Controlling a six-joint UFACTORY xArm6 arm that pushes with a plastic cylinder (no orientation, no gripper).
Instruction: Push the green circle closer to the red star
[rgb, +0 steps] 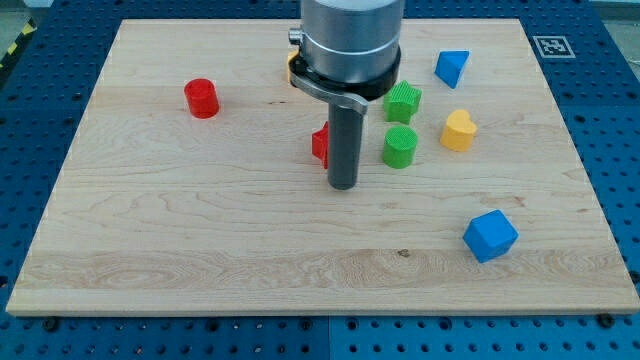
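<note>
The green circle (399, 146) stands right of the board's centre. The red star (320, 144) lies a short way to its left, mostly hidden behind my rod. My tip (343, 186) rests on the board just below and right of the red star, and left of and slightly below the green circle. It touches neither block that I can tell.
A green star (403, 102) sits just above the green circle. A yellow heart (458, 131) and a blue block (452, 68) lie to the right. A blue cube (490, 236) lies lower right. A red cylinder (201, 98) stands at upper left. A yellow block (291, 68) peeks out behind the arm.
</note>
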